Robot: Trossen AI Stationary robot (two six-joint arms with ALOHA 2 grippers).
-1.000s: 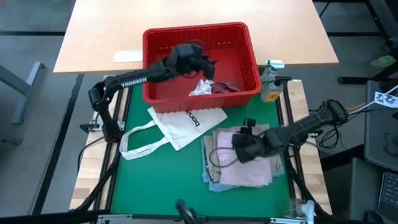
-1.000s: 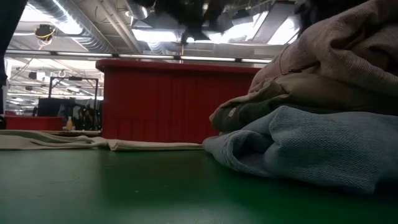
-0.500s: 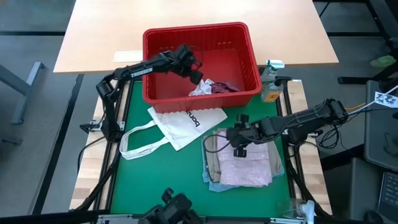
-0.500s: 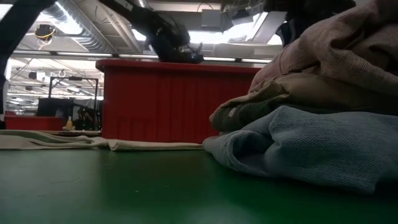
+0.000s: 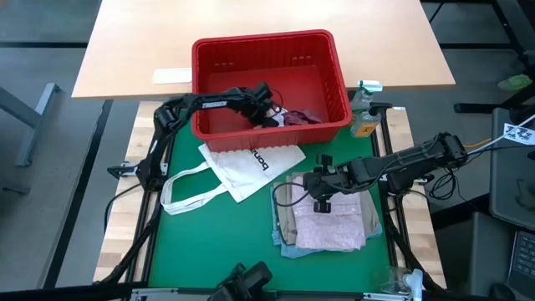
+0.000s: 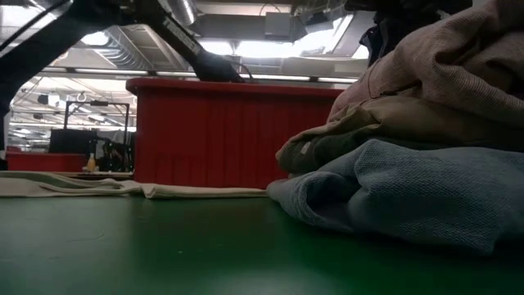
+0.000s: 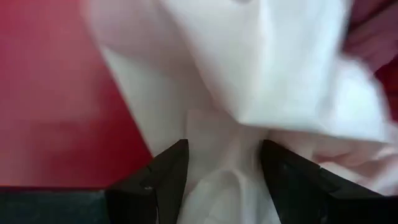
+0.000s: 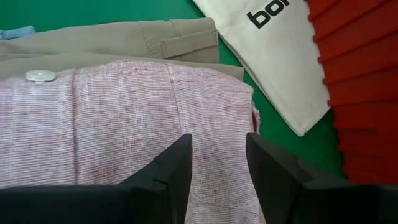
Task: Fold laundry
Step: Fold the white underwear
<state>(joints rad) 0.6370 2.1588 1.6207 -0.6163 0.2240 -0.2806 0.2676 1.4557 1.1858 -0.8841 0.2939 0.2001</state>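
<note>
Laundry is split between two spots. A folded stack (image 5: 324, 219) sits toward the front right corner of the green mat (image 5: 209, 242): pink shirt (image 8: 124, 124) on top, khaki piece (image 8: 137, 38) under it, light blue piece (image 6: 409, 197) at the bottom. A small white piece (image 7: 261, 74) and a maroon piece (image 5: 305, 118) are still in the red basket (image 5: 330, 58), at the mat's back edge, towards its right front corner. A white tote bag (image 5: 251, 167) lies flat betw. basket and stack, near the mat's left-centre.

The left gripper (image 7: 221, 165) is down inside the basket w/ jaws about half open around the white piece; cloth is seen bunched between the two fingers (image 7: 168, 174), but no pinch is made yet. The right gripper (image 8: 217, 155) is held over the back edge of the stack, above the pink shirt; jaws are parted, nothing is gripped.

The white piece is judged very light, thin and limp: it should crumple, drape and possibly snag on the maroon piece or the basket slots. It is best pinched at a raised fold or bunched ridge, not a flat layer, and lifted slowly so it is freed cleanly. Once out, it would need to be spread on bare mat by its corners before folding.
</note>
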